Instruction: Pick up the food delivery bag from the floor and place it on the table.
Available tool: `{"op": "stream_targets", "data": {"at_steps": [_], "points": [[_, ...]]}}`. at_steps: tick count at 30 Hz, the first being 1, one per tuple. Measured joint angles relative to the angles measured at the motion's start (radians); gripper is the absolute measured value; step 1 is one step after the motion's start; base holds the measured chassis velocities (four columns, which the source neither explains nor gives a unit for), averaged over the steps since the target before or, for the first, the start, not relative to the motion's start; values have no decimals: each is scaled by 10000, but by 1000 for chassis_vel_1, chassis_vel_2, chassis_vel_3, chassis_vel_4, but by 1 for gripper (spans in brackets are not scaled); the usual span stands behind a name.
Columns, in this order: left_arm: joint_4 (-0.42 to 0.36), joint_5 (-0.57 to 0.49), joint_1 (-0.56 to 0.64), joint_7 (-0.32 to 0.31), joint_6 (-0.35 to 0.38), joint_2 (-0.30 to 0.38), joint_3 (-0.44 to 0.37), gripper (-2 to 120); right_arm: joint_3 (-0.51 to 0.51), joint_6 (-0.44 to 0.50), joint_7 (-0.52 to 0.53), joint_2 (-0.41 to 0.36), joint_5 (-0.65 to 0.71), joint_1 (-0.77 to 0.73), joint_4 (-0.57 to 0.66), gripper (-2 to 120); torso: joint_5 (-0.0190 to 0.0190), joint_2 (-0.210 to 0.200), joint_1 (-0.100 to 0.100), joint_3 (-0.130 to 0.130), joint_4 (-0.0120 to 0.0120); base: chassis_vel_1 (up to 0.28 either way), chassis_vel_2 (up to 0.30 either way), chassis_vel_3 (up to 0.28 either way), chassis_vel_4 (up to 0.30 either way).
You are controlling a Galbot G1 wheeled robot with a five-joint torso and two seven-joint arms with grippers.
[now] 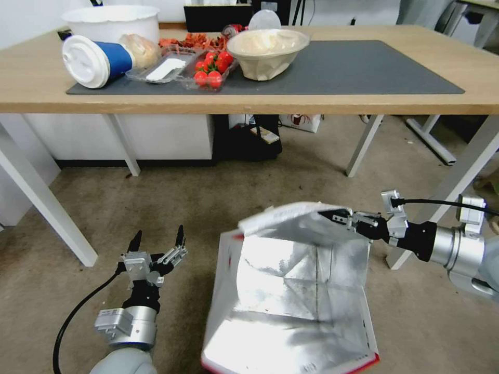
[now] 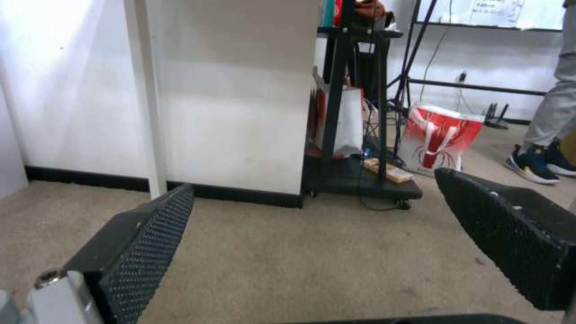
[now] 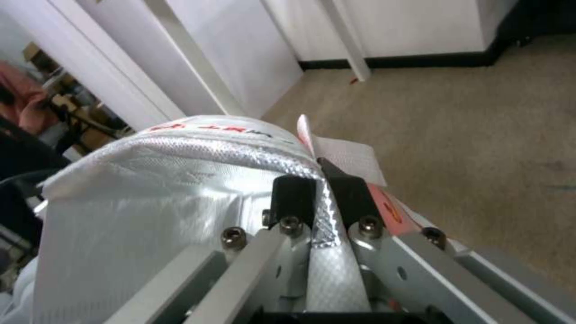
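Right tool (image 1: pixel 332 214) pinches food delivery bag (image 1: pixel 291 291) rim below table (image 1: pixel 260 104).

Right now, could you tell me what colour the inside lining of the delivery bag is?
Shiny crinkled silver foil lines the food delivery bag, clearest in the head view.

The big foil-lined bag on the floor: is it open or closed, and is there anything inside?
Open and empty: the bag gapes, showing bare silver lining. The right gripper pinches its top edge.
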Motion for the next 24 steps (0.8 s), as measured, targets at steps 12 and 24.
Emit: {"op": "stream_targets", "data": {"at_steps": [12,24], "points": [[-25,-66,-36,7,120,-7,-9,100,-68,4,-24,89,-47,-9,199,0,0,0,-1,0,0,0,0,0,0],[6,-25,-69,-69,90,-11,26,100,-205,50,-113,316,-320,-75,270,0,0,0,0,0,0,0,0,0,0]]}}
